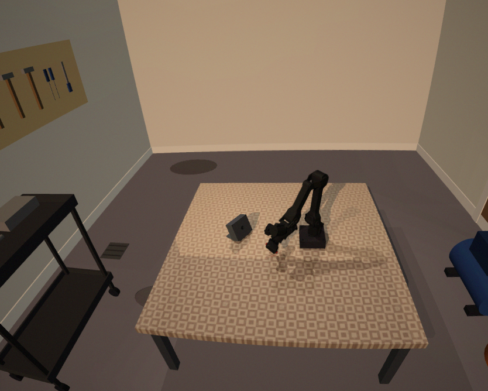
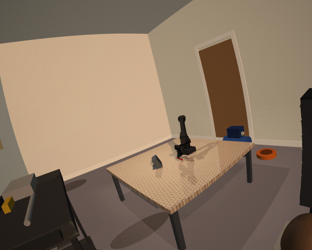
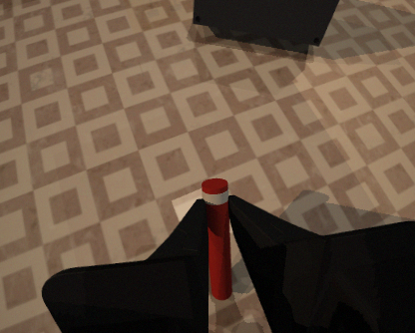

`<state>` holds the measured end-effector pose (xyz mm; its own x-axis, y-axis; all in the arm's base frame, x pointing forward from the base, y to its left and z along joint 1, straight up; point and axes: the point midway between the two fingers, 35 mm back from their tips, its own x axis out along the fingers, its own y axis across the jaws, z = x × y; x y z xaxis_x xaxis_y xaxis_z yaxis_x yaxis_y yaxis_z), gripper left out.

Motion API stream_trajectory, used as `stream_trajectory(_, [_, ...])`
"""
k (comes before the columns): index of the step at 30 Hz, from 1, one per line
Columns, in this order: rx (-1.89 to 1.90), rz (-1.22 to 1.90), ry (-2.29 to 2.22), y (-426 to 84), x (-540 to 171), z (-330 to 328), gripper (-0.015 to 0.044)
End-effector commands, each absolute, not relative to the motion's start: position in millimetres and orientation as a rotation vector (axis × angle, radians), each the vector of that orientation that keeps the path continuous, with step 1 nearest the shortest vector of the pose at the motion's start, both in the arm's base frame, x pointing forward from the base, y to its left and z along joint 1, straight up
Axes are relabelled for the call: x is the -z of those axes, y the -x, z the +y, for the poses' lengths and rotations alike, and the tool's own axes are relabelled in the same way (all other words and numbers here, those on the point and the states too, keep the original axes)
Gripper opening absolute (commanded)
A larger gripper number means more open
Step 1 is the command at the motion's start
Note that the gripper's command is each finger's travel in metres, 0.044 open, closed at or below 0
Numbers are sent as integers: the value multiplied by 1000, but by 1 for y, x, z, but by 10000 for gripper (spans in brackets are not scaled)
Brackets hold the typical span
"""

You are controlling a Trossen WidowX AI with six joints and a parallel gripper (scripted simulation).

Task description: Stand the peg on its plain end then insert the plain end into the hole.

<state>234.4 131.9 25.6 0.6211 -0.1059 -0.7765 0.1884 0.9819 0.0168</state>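
My gripper [image 1: 272, 247] [image 2: 178, 157] [image 3: 215, 204] is shut on the red peg [image 2: 180, 158] [image 3: 219, 249], close to its white band. In the wrist view the banded end sticks out just past the fingertips and the plain end points back between the fingers. In the exterior view the peg is tilted, nearer flat than upright, and looks a little above the table [image 1: 285, 313] [image 2: 166, 191]. The dark sloped panel [image 1: 236, 230] [image 2: 157, 162] [image 3: 264, 20] stands apart from the gripper. Its hole [image 1: 242, 227] shows in the top view; the wrist view shows only the panel's lower part.
The arm's base [image 1: 312, 237] [image 2: 190, 150] stands on the table to the right of the gripper in the top view. A dark cart [image 1: 44, 203] stands off the table on the left.
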Motion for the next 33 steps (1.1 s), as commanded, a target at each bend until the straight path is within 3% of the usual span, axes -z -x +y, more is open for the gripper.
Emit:
stream_trajectory(1, [172,838,-100,-232,-28,133,51])
stream_trajectory(33, [181,565,-74,-211,-31,137,51])
